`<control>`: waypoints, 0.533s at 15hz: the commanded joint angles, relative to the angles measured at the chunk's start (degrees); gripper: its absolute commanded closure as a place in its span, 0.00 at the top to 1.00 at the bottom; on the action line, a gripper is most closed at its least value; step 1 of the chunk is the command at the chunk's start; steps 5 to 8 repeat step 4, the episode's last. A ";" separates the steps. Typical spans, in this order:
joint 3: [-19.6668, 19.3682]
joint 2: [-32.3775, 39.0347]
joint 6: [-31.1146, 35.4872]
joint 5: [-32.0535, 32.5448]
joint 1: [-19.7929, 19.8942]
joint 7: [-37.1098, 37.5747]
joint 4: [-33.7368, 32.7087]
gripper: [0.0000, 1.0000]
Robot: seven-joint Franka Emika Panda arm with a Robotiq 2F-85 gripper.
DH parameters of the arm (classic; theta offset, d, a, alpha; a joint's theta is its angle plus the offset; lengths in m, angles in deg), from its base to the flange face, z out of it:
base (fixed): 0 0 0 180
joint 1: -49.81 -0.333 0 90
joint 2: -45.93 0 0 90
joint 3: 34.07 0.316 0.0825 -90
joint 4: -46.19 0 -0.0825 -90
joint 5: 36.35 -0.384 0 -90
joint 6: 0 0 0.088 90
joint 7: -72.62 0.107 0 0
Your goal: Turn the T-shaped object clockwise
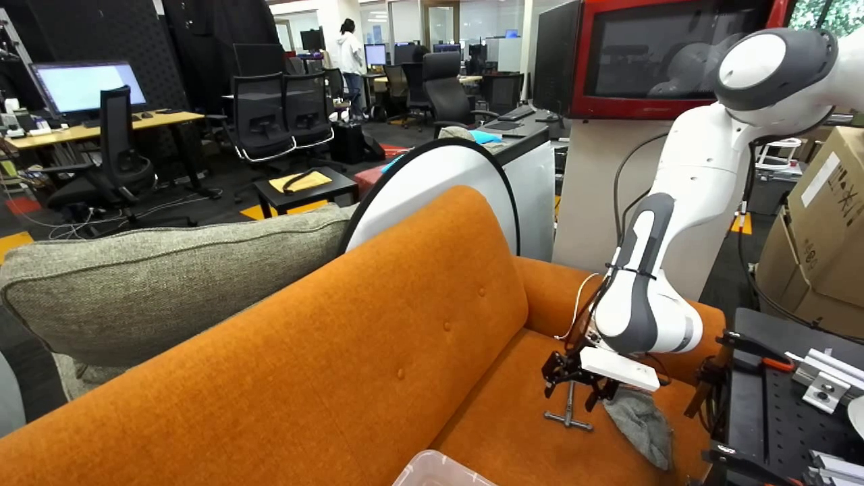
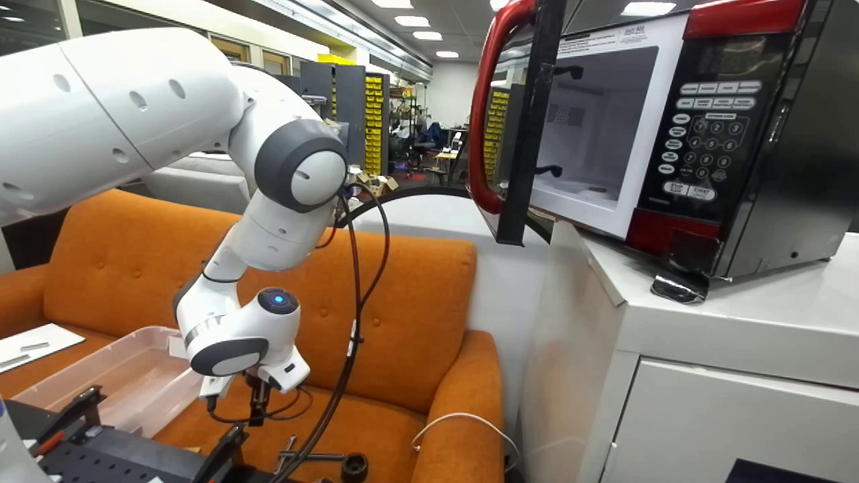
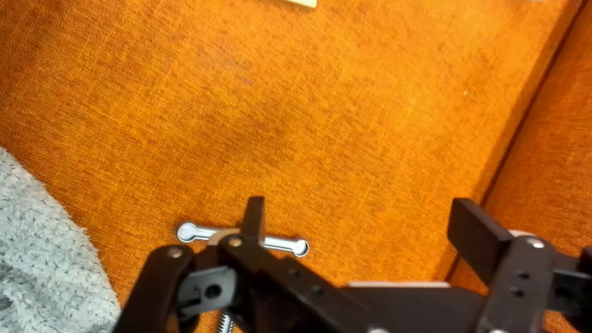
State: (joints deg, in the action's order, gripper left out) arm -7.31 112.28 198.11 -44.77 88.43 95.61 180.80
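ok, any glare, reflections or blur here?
Wrist view: bright highlights on the grey metal T-shaped tool, black gripper fingers slightly soft; in an exterior view, white ceiling lights blown out; in an exterior view, the red-framed dark glass microwave door shows pale rounded reflections.

In an exterior view the arm (image 2: pixel 282 231) bends down over the sofa (image 2: pixel 402 282), its gripper (image 2: pixel 258 414) — only partly visible — pointing down, with a bin (image 2: pixel 141 389) to the picture's left. The T (image 2: pixel 326 457) lies on the sofa, partly behind black cables (image 2: pixel 343 382), one end just beside a dark round item (image 2: pixel 354 467). On the right, a microwave (image 2: pixel 698 147) stands on a cabinet (image 2: pixel 731 402), its door (image 2: pixel 527 127) open.
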 commanded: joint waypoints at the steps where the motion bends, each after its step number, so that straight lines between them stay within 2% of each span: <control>1: -0.14 0.20 -0.15 0.18 -0.17 0.25 -0.58 1.00; 8: -0.19 0.50 -0.18 0.16 -0.18 0.23 -1.04 1.00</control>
